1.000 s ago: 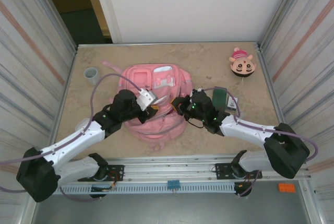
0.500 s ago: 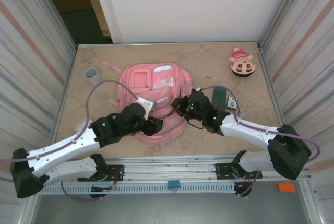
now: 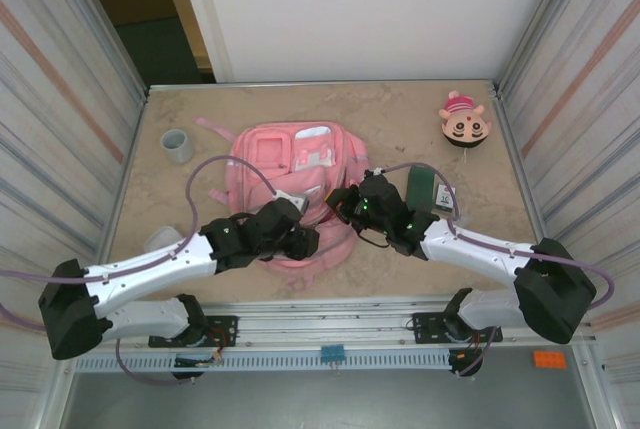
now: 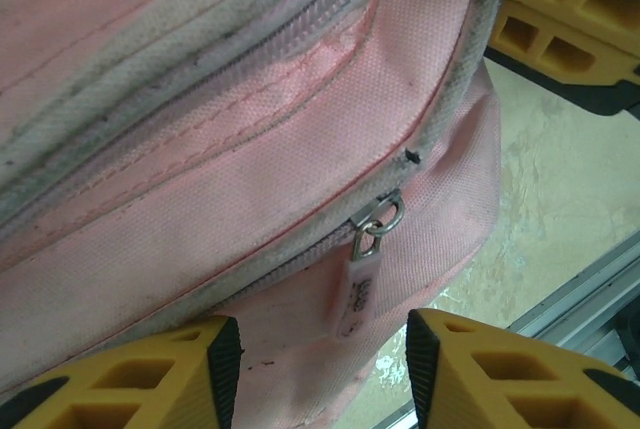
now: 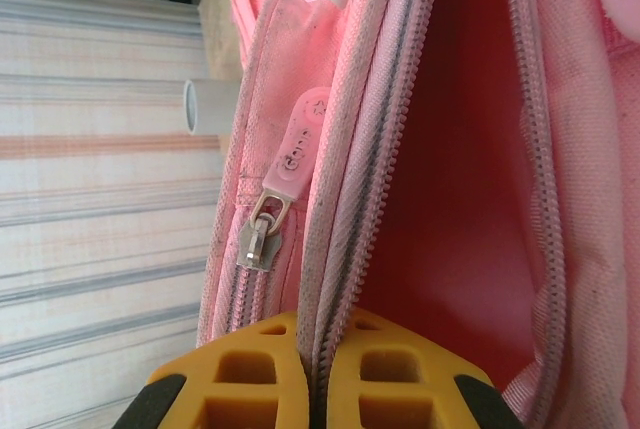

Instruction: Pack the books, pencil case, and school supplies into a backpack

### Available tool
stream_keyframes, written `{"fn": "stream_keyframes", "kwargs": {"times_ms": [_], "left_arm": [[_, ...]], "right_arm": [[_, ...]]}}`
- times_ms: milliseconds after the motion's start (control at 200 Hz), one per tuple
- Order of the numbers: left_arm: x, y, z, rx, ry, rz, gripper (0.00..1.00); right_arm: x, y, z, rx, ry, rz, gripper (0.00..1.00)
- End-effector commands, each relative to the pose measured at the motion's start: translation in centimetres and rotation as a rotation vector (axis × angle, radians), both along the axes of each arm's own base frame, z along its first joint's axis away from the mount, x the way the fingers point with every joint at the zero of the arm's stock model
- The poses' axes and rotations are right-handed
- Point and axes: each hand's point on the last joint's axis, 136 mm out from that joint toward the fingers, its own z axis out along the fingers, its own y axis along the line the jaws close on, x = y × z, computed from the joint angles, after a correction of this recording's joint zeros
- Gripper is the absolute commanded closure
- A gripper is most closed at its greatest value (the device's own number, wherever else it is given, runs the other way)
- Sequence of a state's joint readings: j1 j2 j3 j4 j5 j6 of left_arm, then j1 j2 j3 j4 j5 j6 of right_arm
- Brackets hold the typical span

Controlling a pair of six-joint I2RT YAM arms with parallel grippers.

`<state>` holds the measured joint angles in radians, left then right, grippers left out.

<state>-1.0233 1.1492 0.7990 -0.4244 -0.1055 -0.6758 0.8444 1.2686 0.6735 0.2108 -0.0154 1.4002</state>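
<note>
The pink backpack [image 3: 290, 159] lies flat in the middle of the table, its main zip parted onto a red inside [image 5: 450, 199]. My right gripper [image 3: 340, 199] is shut on the backpack's zip edge [image 5: 318, 369], next to a closed pocket's zipper pull [image 5: 290, 164]. At the bag's near edge, my left gripper [image 3: 305, 241] is open. A pale zipper pull [image 4: 362, 289] hangs between its yellow fingers [image 4: 480, 369] without touching them. The dark green pencil case [image 3: 421, 187] lies right of the bag, with a small pale item [image 3: 445, 199], perhaps the school supplies, against it. The books are out of view.
A small grey cup [image 3: 177, 145] stands left of the backpack. A round cartoon-face toy [image 3: 464, 121] sits at the far right. Striped panels close both sides, and a rail [image 3: 330, 334] runs along the near edge.
My left gripper has swung from the backpack's middle down toward its near edge, and its jaws have widened. The right gripper has kept its grip and place.
</note>
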Motion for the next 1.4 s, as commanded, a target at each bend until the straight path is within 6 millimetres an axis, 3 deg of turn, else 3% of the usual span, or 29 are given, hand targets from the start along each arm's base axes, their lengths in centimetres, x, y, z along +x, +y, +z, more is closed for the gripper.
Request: {"fn": "stream_keyframes", "kwargs": {"times_ms": [0,145,241,526,611,767,897,1022,1067,1117,1203,1278,1398], "left_arm": [[0.8,-1.3,1.5,-0.051,-0.020,0.024,0.52],[1.0,-2.0,1.2,-0.035,-0.007,0.010,0.53],[1.1,-2.2,1.0,-0.019,0.003,0.014,0.60],[1.6,-1.1,0.8,-0.013,0.002,0.085,0.91],[1.7,-0.1,0.7,-0.015,0.001,0.115,1.00],[1.6,2.9,0.1,0.031,-0.003,0.155,1.00],[1.3,5.7,-0.2,0.076,-0.027,0.188,1.00],[2.1,6.8,-0.3,0.079,-0.091,0.162,1.00],[2.6,6.5,0.1,0.033,-0.101,0.152,1.00],[3.0,5.6,0.8,-0.031,-0.113,0.134,1.00],[3.7,4.1,2.5,-0.112,-0.151,0.103,1.00],[4.1,3.1,3.1,-0.149,-0.160,0.089,1.00],[4.1,1.9,3.2,-0.189,-0.134,0.073,1.00]], "right_arm": [[0.3,1.4,5.6,0.098,-0.137,0.026,1.00],[0.2,1.5,5.7,0.102,-0.142,0.030,1.00],[0.0,1.7,6.0,0.115,-0.148,0.036,1.00],[0.1,1.5,6.0,0.099,-0.149,0.035,1.00],[0.2,1.2,5.9,0.091,-0.145,0.039,1.00],[1.5,-0.4,6.1,0.087,-0.137,0.038,1.00],[2.7,-3.1,6.5,0.056,-0.142,0.002,1.00],[3.0,-4.4,6.7,0.043,-0.139,-0.014,1.00],[2.8,-4.2,6.6,0.045,-0.129,-0.011,0.92],[2.4,-3.8,6.4,0.052,-0.123,-0.008,0.74],[1.6,-2.7,5.6,0.056,-0.122,-0.019,0.53],[0.8,-1.4,4.7,0.062,-0.108,-0.018,0.45],[0.2,0.6,3.5,0.091,-0.083,-0.013,0.44]]}}
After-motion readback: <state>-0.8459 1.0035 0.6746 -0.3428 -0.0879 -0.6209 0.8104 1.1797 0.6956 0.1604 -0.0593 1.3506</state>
